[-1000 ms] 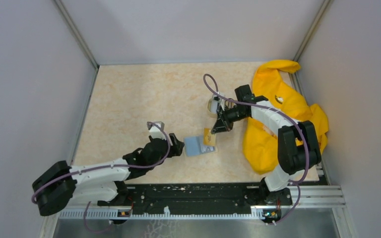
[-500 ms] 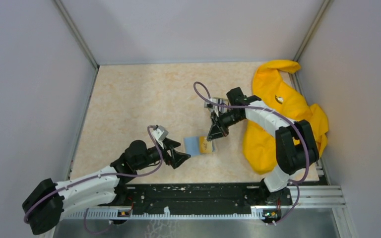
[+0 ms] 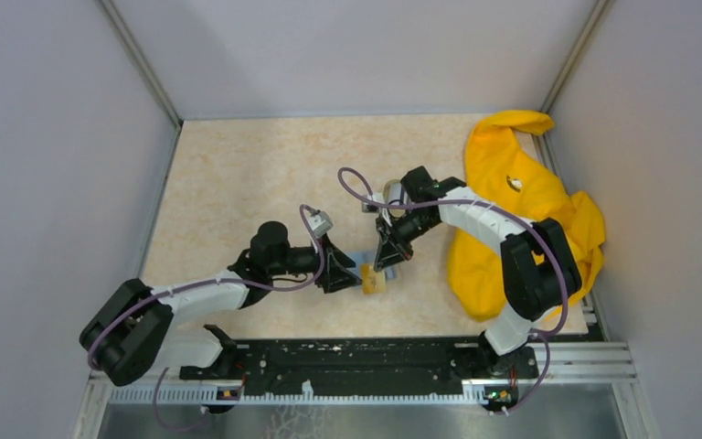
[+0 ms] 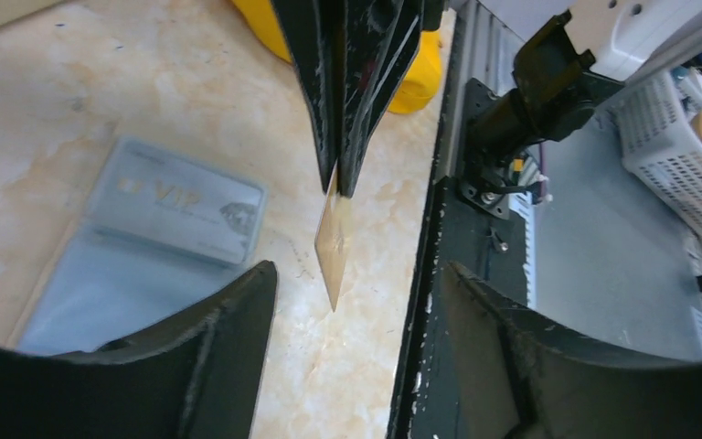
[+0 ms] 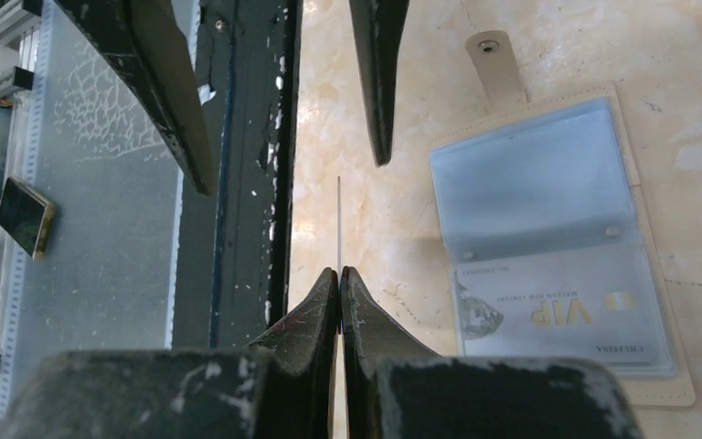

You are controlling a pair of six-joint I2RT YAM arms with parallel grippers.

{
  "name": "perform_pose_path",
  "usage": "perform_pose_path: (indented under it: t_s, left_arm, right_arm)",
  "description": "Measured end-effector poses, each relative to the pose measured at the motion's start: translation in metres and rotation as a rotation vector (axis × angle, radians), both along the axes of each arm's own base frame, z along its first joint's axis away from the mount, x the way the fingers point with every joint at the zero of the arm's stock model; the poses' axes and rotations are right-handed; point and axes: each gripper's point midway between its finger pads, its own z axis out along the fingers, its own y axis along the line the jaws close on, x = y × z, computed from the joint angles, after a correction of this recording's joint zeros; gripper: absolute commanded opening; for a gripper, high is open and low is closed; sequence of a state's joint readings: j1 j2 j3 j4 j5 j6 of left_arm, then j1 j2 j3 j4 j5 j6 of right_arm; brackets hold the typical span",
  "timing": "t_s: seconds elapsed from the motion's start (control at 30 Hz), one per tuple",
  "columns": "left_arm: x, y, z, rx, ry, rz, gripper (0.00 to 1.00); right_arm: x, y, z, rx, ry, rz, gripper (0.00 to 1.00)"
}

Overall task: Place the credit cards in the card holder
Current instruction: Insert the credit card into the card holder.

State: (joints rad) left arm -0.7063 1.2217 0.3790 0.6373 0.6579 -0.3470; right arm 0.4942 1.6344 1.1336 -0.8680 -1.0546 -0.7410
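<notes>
The right end effector (image 5: 339, 272) pinches the thin, stiff, probably slippery credit card (image 4: 333, 245) by its upper edge, mid-frame; the left end effector (image 4: 356, 274) gapes open.

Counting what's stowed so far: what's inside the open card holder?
One grey VIP card sits in a clear sleeve of the card holder; the other sleeve looks empty. Anything behind that card is covered.

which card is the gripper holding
The tan card, pinched by the right gripper off the table; the grey VIP card lies flat on the open card holder.
</notes>
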Motion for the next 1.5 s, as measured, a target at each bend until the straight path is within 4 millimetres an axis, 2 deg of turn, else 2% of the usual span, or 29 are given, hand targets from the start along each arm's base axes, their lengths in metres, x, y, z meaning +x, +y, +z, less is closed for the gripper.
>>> perform_pose_path:
  t_s: [0.1,0.17,0.33,0.63,0.77,0.83,0.93,0.97,1.0,1.07,1.1,1.17,1.2,1.23,1.33,1.43,1.5]
  left_arm:
    - [0.0,-0.011,0.0,-0.003,0.022,-0.066,0.49]
    - [-0.001,-0.017,-0.001,-0.005,0.04,-0.105,0.41]
    - [-0.003,-0.027,-0.009,-0.007,0.088,-0.181,0.39]
    - [-0.007,-0.03,-0.015,-0.012,0.119,-0.221,0.35]
    - [-0.008,-0.031,-0.017,-0.01,0.13,-0.231,0.27]
    - [-0.007,-0.032,-0.018,-0.009,0.138,-0.235,0.2]
    - [-0.007,-0.033,-0.02,-0.006,0.147,-0.24,0.16]
    - [-0.006,-0.033,-0.021,-0.005,0.148,-0.244,0.11]
    - [-0.006,-0.034,-0.021,-0.005,0.149,-0.247,0.02]
    - [-0.006,-0.034,-0.022,-0.004,0.15,-0.252,0.0]
    - [-0.007,-0.034,-0.022,-0.003,0.15,-0.256,0.0]
    - [-0.007,-0.034,-0.022,-0.002,0.151,-0.259,0.0]
    - [-0.007,-0.034,-0.022,-0.003,0.15,-0.259,0.0]
    - [-0.007,-0.034,-0.022,-0.003,0.148,-0.256,0.0]
    - [-0.007,-0.03,-0.02,-0.012,0.141,-0.22,0.0]
    - [-0.012,-0.014,-0.023,-0.037,0.157,-0.118,0.0]
    - [-0.013,-0.002,-0.028,-0.062,0.188,-0.024,0.0]
  right_arm:
    - [-0.003,0.001,-0.002,-0.009,0.011,0.008,0.0]
    - [-0.005,0.001,-0.004,-0.016,0.016,0.015,0.0]
    - [-0.007,0.001,-0.006,-0.022,0.023,0.023,0.0]
    - [-0.008,0.002,-0.006,-0.022,0.024,0.025,0.0]
    - [-0.011,0.002,-0.007,-0.029,0.036,0.031,0.0]
    - [-0.012,0.002,-0.008,-0.031,0.04,0.034,0.0]
    - [-0.014,0.003,-0.009,-0.035,0.046,0.04,0.0]
    - [-0.015,0.003,-0.009,-0.036,0.046,0.042,0.0]
    - [-0.015,0.003,-0.009,-0.036,0.046,0.044,0.0]
    - [-0.017,0.003,-0.009,-0.039,0.047,0.048,0.0]
    - [-0.017,0.003,-0.009,-0.041,0.047,0.049,0.09]
    - [-0.017,0.004,-0.009,-0.044,0.046,0.052,0.36]
    - [-0.016,0.004,-0.008,-0.043,0.04,0.053,0.45]
    - [-0.016,0.004,-0.007,-0.046,0.039,0.05,0.5]
    - [-0.008,0.006,-0.006,-0.056,0.009,0.04,0.58]
    - [0.007,0.003,-0.005,-0.07,-0.026,-0.016,0.59]
    - [0.025,-0.004,0.001,-0.061,-0.069,-0.1,0.58]
